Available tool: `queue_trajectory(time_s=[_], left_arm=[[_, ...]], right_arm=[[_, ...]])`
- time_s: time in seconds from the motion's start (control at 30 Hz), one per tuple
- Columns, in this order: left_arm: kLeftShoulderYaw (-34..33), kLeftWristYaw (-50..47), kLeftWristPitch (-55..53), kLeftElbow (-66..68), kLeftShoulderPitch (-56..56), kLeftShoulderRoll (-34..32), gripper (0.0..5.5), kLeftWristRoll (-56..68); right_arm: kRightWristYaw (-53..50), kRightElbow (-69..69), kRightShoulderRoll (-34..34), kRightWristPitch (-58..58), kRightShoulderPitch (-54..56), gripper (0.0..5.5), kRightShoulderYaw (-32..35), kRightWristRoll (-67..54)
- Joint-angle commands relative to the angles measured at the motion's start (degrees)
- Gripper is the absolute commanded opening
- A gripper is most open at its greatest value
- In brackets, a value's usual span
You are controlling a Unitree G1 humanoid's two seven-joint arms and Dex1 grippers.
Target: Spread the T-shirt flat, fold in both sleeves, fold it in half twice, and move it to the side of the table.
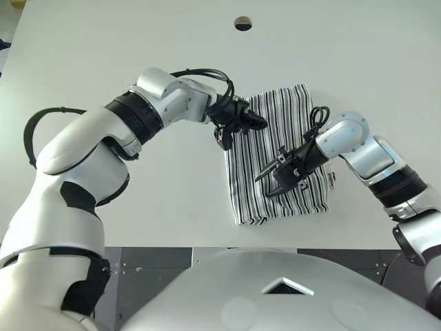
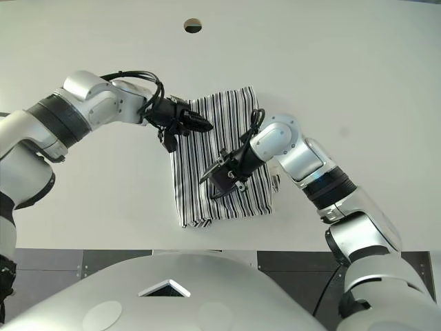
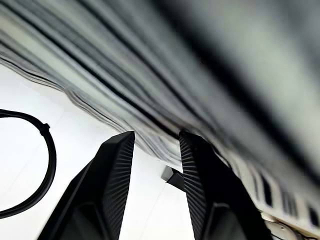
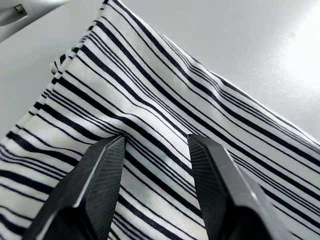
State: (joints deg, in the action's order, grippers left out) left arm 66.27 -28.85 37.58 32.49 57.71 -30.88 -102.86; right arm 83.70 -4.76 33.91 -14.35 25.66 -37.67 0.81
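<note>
A black-and-white striped cloth T-shirt point(image 1: 284, 114), folded into a small rectangle. Lies flat on the wide white table point(image 1: 124, 48), near the front edge and a little to the right of the middle. Stripes run from the near end to the far end. Near end looks thick, with layers stacked up.

The black left gripper point(image 1: 253, 122), at the shirt's left edge, close to the far corner. Points to the right, over the cloth. Two ribbed fingers point(image 3: 116, 165) held apart, with a gap between them and nothing in it. Shirt edge right at the fingertips in the left wrist view; cannot tell if touching.

The black right gripper point(image 1: 266, 182), over the middle of the shirt, toward the near half. Points to the left. Fingers point(image 4: 105, 170) also spread apart, holding nothing. Tips down at the striped cloth, with a small wrinkle between them.

A small round dark hole point(image 1: 242, 23) in the table, far back, well apart from the shirt.
</note>
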Motion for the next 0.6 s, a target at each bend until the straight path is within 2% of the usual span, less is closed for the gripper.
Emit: queue_trajectory(time_s=[0.03, 0.13, 0.2, 0.3, 0.4, 0.57, 0.6], left_arm=[[-2.0, -3.1, -1.9, -1.8, 0.9, -5.6, 1.65, 2.3], [-7.3, -5.7, -1.7, -3.2, -0.2, -8.0, 1.65, 9.4], [-12.3, -6.8, 1.4, -9.5, -3.6, -10.6, 1.65, 18.2], [-20.0, 0.7, 7.0, -20.2, -15.1, -15.3, 1.65, 40.4], [-23.2, 11.8, 10.5, -26.2, -28.3, -26.0, 1.65, 65.4], [-21.3, 26.9, 10.3, -32.0, -47.1, -45.0, 1.65, 90.1], [-21.1, 29.8, 9.6, -33.0, -50.1, -46.9, 1.86, 92.4]], right_arm=[[-0.5, 3.6, 3.1, 2.1, -1.4, 2.27, 4.8, -3.5], [0.3, 8.5, 4.8, 7.4, -3.1, 2.27, 10.0, -11.7], [-0.5, 10.4, 5.7, 11.6, -4.0, 2.27, 13.9, -16.8], [-1.2, 5.4, 7.8, 12.6, -6.5, 2.27, 18.6, -18.4], [-1.9, 2.4, 12.4, 10.9, -13.3, 2.27, 25.2, -19.4], [-1.9, 5.1, 19.4, 11.3, -27.4, 2.27, 35.5, -21.0], [-1.8, 6.2, 20.5, 11.7, -29.8, 2.32, 37.0, -21.2]])
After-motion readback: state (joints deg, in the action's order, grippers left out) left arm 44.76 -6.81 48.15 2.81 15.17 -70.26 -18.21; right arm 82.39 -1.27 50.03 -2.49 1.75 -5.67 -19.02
